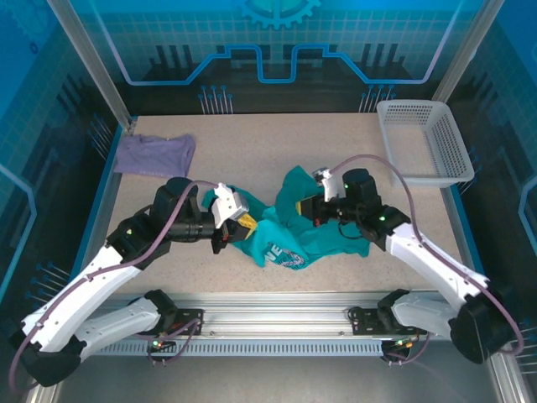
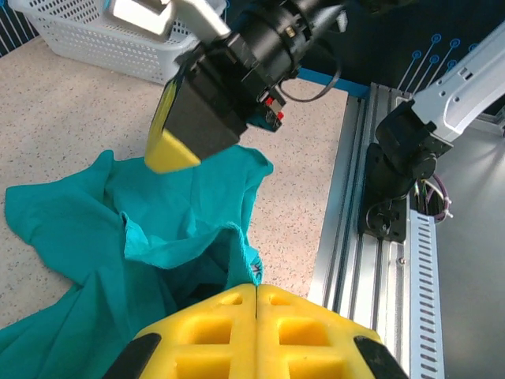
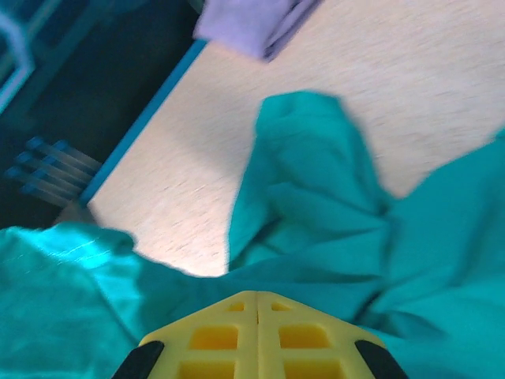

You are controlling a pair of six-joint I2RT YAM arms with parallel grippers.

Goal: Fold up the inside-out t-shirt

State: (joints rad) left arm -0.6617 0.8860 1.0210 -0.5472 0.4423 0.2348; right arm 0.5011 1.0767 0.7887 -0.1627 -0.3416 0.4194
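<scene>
The inside-out t-shirt [image 1: 295,241] lies crumpled mid-table, teal with a white print [image 1: 281,254] near its front edge. My left gripper [image 1: 246,223] is at the shirt's left side. In the left wrist view its yellow jaws [image 2: 256,286] are shut, with a hem of the t-shirt [image 2: 173,213] pinched at their tip. My right gripper [image 1: 309,210] sits over the shirt's upper middle. In the blurred right wrist view its jaws [image 3: 258,294] are shut, with nothing between them. The right gripper [image 2: 170,154] also hangs just above the cloth in the left wrist view.
A smaller lavender shirt [image 1: 155,154] lies at the back left of the table and shows as a purple patch [image 3: 252,20] in the right wrist view. A white mesh basket [image 1: 411,104] stands at the back right. The aluminium rail [image 1: 268,323] with both arm bases runs along the near edge.
</scene>
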